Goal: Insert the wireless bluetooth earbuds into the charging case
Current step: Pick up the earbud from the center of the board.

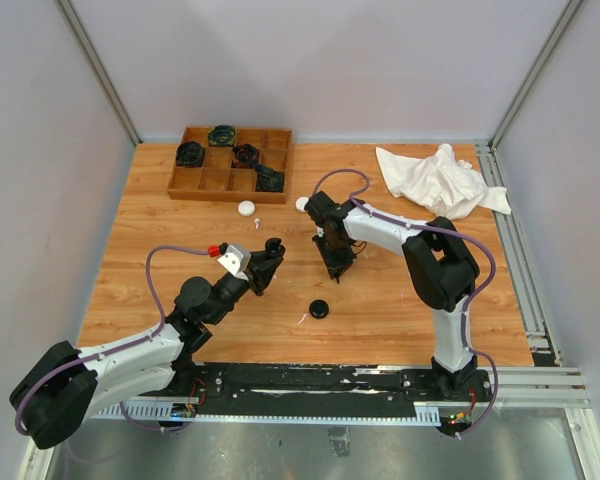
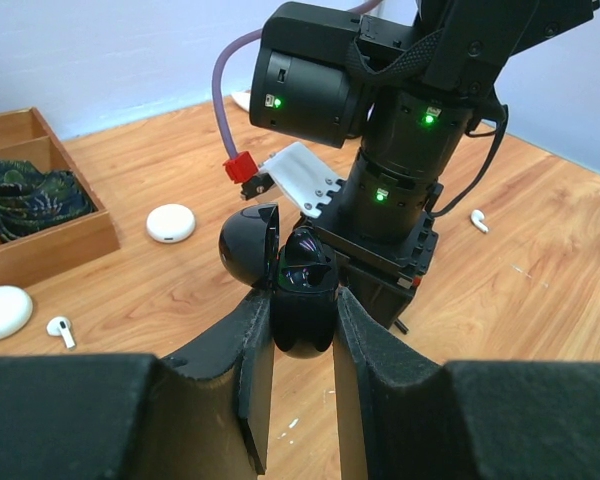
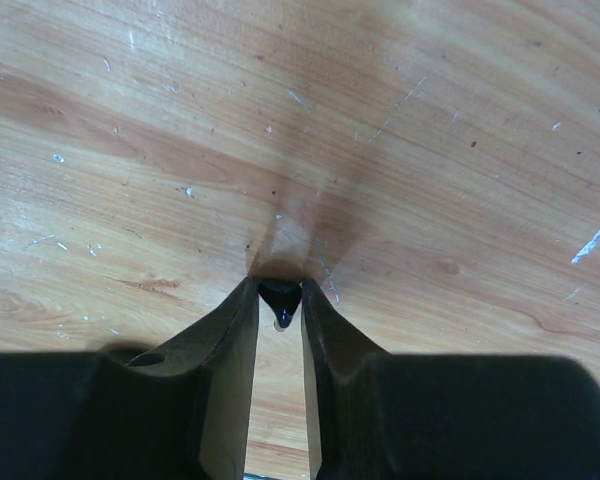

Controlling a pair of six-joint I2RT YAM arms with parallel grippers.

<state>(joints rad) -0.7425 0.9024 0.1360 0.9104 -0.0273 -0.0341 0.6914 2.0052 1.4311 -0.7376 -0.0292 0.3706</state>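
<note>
Both arms pair glossy black joint housings with white link shells. On the left arm (image 1: 130,352), lower left of the top view, a purple cable (image 1: 158,270) loops to a red connector (image 1: 217,248) beside a white bracket (image 1: 236,261). The right arm (image 1: 442,272) carries a second purple cable (image 1: 492,268); green lights (image 2: 429,118) dot its wrist. The left end effector (image 2: 302,300) and right end effector (image 3: 278,290) have matte black wedge fingers.

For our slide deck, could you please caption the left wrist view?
Left gripper clamps an open black charging case before the right arm; white earbuds lie on the wooden table.
</note>
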